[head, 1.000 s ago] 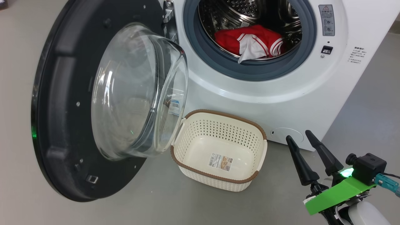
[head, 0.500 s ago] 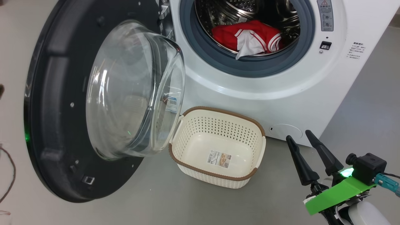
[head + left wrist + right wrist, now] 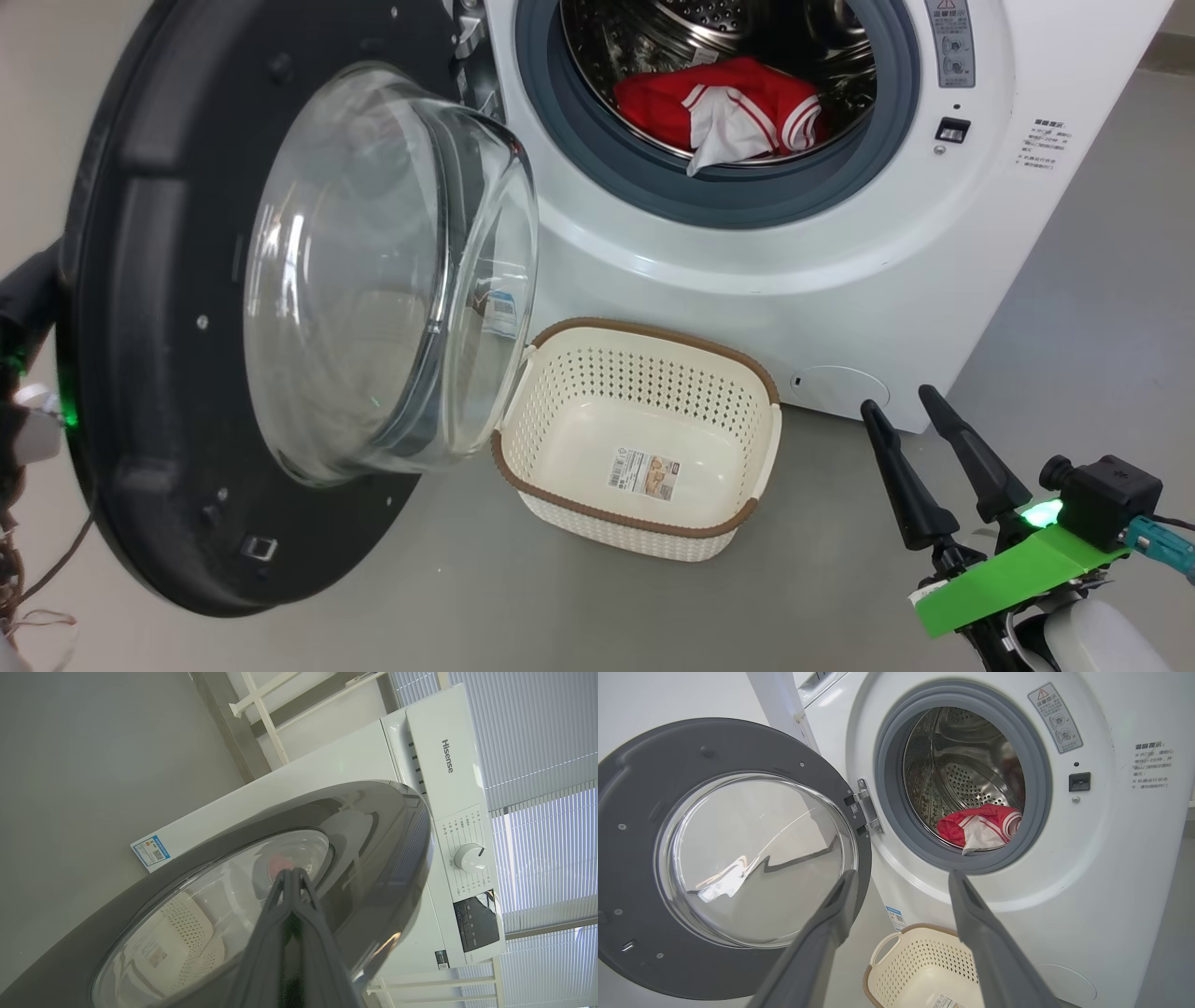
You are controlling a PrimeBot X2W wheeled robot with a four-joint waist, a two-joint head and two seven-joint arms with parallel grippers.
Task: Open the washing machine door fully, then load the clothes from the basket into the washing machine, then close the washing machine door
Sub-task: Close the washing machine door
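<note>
— How do the arms sit?
— The left gripper (image 3: 290, 871), fingers pressed together, points at the outside of the door (image 3: 149, 280). The right gripper (image 3: 897, 397) hangs low, fingers spread.
— And the clothes (image 3: 719, 107)?
— In the washing machine (image 3: 840, 280) drum. The basket (image 3: 644, 329) stands on the grey floor (image 3: 467, 597), with blinds (image 3: 537, 732) beyond.

Light: bright and even; daylight reaches you through the far blinds (image 3: 551, 826). Glare: white streaks on the door (image 3: 159, 280) glass. Shadows: faint, soft beneath the basket (image 3: 644, 329). Focus: left gripper (image 3: 292, 872), right gripper (image 3: 902, 875) blurred close up. Wrist-view edges bow.
</note>
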